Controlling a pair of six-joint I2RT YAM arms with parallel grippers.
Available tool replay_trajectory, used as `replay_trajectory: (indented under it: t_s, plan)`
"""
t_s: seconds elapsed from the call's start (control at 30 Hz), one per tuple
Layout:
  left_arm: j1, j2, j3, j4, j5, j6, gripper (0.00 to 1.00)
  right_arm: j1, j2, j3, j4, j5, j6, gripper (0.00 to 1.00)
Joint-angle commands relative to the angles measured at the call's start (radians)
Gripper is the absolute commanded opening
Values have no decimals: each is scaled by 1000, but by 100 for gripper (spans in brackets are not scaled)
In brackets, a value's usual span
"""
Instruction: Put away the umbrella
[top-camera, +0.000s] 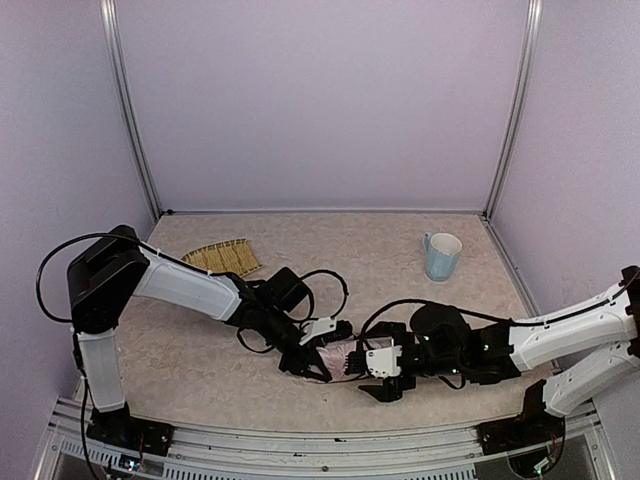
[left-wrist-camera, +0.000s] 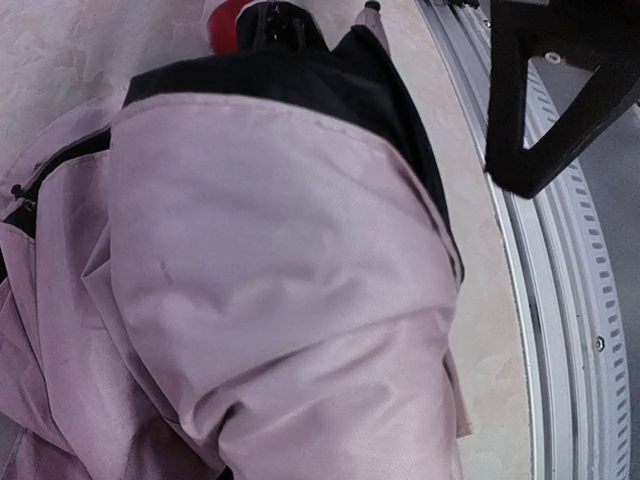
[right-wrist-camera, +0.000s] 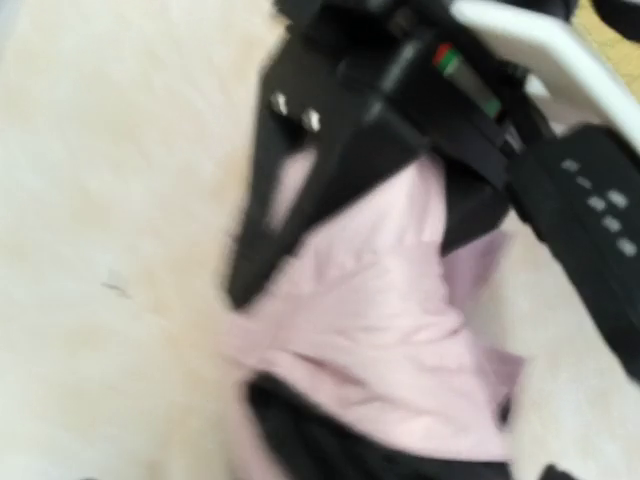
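Note:
The umbrella (top-camera: 342, 353) lies folded on the table near the front edge, pale pink with black lining. My left gripper (top-camera: 318, 368) is down on its left end, shut on the fabric. In the left wrist view the pink cloth of the umbrella (left-wrist-camera: 280, 280) fills the frame and hides my fingers. The blurred right wrist view has the umbrella (right-wrist-camera: 390, 330) bunched between the left gripper's black fingers (right-wrist-camera: 265, 235). My right gripper (top-camera: 377, 385) stands open just right of the umbrella, holding nothing; one of its fingers (left-wrist-camera: 530, 110) shows in the left wrist view.
A woven bamboo tray (top-camera: 222, 258) lies at the back left. A pale blue mug (top-camera: 441, 255) stands at the back right. The metal rail (left-wrist-camera: 570, 330) of the table's front edge runs close beside the umbrella. Lilac walls enclose three sides.

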Motion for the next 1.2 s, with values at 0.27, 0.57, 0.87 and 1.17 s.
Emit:
replay_trajectory:
  t_s: [0.27, 0.57, 0.87, 1.17]
  plan:
    - [0, 112, 6, -230, 101, -5, 8, 49, 261, 81, 100, 209, -250, 97]
    - [6, 148, 38, -273, 128, 36, 7, 50, 347, 99, 17, 152, -179, 85]
    - [5, 162, 52, -310, 159, 85, 7, 11, 413, 128, -23, 159, -141, 48]
    - [4, 107, 49, -288, 96, 102, 43, -15, 441, 181, -96, 128, -98, 8]
